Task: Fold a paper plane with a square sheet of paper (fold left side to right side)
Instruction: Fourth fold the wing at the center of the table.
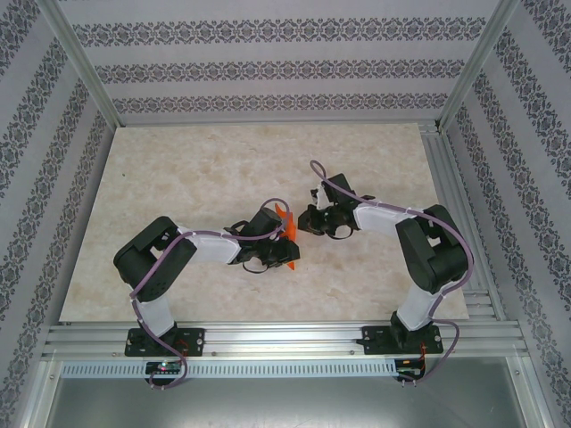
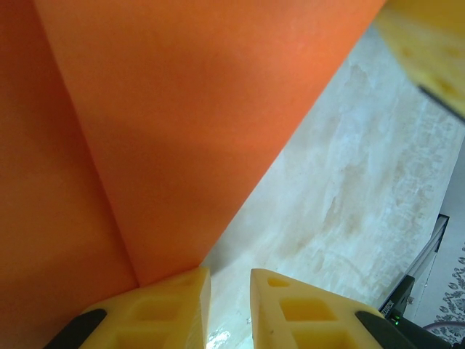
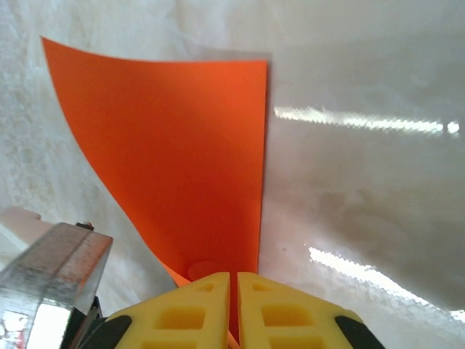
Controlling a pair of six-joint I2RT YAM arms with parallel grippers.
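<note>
So this looks well along to me. The folded sheet of paper is resting on the table between the two arms. The left wrist view shows one straight crease running down it, so I'd guess the left-to-right fold is made or being worked. It's dart-shaped already, so the nose folds look made and the wings look left to do. The right gripper is clamped on the paper's bottom edge, and you can see a sliver of orange running down between its nearly closed yellow fingers. The left gripper is trickier: there's a narrow gap between its fingers with table showing through. The sheet's corner ends right at one fingertip, so I can't tell if it's actually gripping. From the top camera the sheet reads as a narrow strip, its long axis running roughly near-to-far across the table, leaning a bit.
</note>
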